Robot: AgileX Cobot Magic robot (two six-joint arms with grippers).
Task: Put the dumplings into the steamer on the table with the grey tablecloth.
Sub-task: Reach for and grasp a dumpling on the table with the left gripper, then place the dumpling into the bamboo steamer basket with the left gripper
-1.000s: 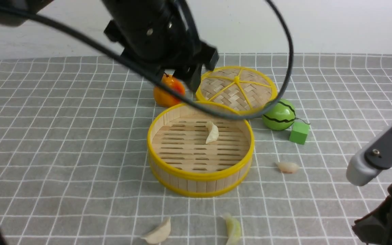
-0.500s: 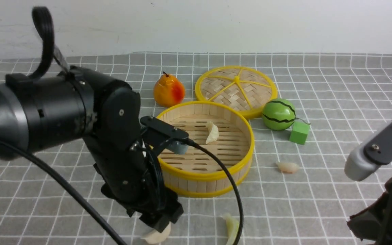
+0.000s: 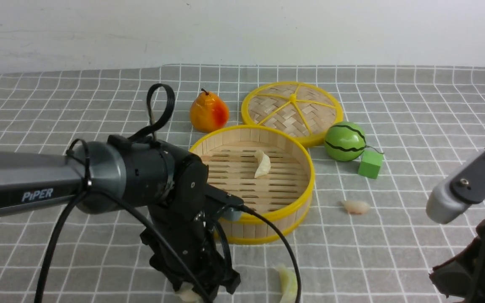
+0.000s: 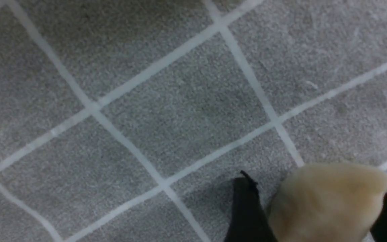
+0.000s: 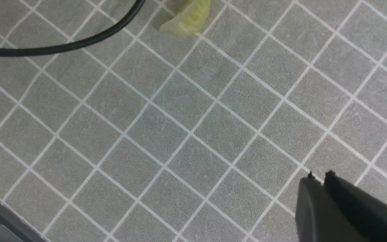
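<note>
The steamer (image 3: pixel 249 218) stands mid-table on the grey tablecloth (image 3: pixel 57 126) with one cream dumpling (image 3: pixel 262 164) on its slats. My left gripper (image 3: pixel 202 294) is down at the cloth in front of the steamer. In the left wrist view the left gripper (image 4: pixel 319 183) is open, its black fingers close on either side of a cream dumpling (image 4: pixel 328 201) lying on the cloth. A greenish dumpling (image 3: pixel 288 284) lies just right of it, and a pinkish one (image 3: pixel 356 206) right of the steamer. My right gripper (image 5: pixel 320 174) hovers shut and empty over bare cloth.
Behind the steamer sit an orange pear (image 3: pixel 209 112), the flat woven lid (image 3: pixel 292 109), a green toy watermelon (image 3: pixel 345 142) and a green cube (image 3: pixel 370 164). The left arm's black cable (image 5: pixel 62 47) loops near the greenish dumpling (image 5: pixel 188 18). My right arm (image 3: pixel 465 189) fills the near right corner.
My left arm swung from above the steamer's far side down to the near cloth. Its fingers now straddle the cream dumpling and have narrowed slightly. The right arm stayed put.
</note>
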